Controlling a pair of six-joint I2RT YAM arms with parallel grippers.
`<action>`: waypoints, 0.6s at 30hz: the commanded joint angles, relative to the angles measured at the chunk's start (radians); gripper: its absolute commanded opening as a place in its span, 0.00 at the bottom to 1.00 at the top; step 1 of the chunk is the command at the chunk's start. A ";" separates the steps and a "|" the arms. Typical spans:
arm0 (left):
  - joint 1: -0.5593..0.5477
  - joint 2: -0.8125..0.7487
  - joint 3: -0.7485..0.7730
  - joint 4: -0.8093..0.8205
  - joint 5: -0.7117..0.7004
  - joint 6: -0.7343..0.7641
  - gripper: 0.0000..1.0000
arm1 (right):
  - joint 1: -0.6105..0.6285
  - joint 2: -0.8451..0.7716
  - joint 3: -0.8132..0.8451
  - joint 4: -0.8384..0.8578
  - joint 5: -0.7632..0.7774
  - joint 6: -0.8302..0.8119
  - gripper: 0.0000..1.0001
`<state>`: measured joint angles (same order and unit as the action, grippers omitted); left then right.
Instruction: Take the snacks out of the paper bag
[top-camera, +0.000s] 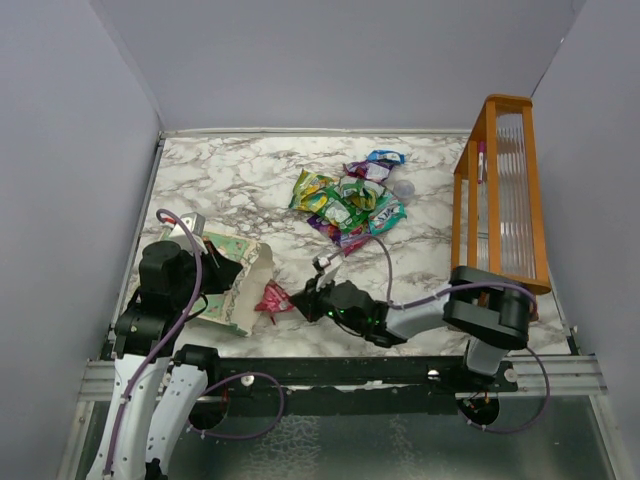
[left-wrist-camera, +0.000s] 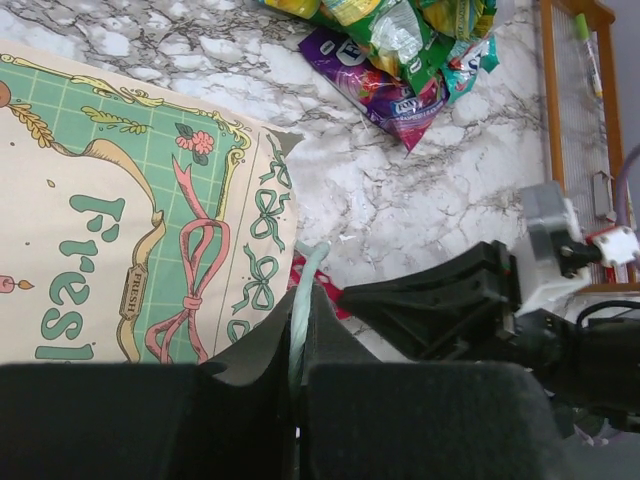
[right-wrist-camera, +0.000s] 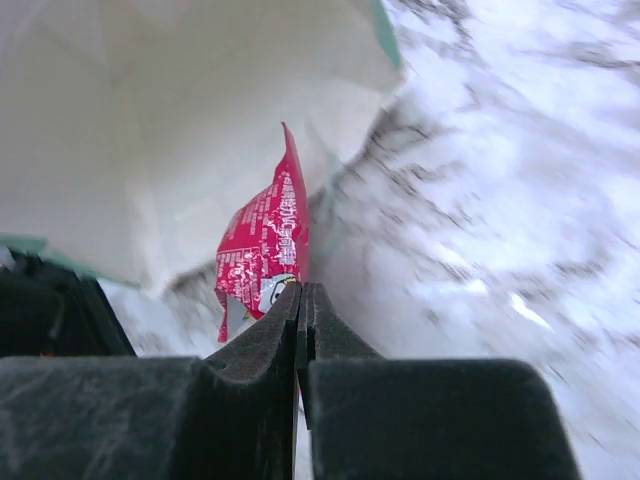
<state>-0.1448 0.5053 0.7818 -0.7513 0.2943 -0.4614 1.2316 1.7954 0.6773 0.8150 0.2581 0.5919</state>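
Red packet pinched at the mouth of the bag

The right gripper (right-wrist-camera: 302, 300) has its fingers pressed together on the lower edge of a pink-red packet (right-wrist-camera: 265, 245), which sits just at the white opening of the paper bag (top-camera: 235, 285), at the lower left of the overhead view. The left gripper (left-wrist-camera: 297, 340) is clamped on the bag's green handle. The other snacks (top-camera: 350, 200) lie heaped at upper centre of the marble table (top-camera: 220, 170) — well apart from the bag, near an orange rack (top-camera: 505, 190).

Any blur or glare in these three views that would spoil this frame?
Top external: sharp, evenly lit, only soft shadows. Left wrist: paper bag print crisp, no glare. Right wrist: red snack packet readable, but the marble table beyond it is smeared.
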 joint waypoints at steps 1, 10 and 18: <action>0.007 -0.012 0.001 -0.005 -0.028 -0.008 0.00 | 0.002 -0.233 -0.171 -0.063 0.117 -0.186 0.01; 0.007 -0.007 0.027 0.028 -0.061 -0.059 0.00 | -0.007 -0.703 -0.215 -0.312 0.594 -0.550 0.01; 0.007 0.159 0.239 0.245 0.057 -0.208 0.00 | -0.162 -0.633 -0.150 -0.419 0.601 -0.523 0.01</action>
<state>-0.1440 0.5766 0.8738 -0.6888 0.2813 -0.5766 1.1282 1.1110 0.4721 0.5163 0.7937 0.0620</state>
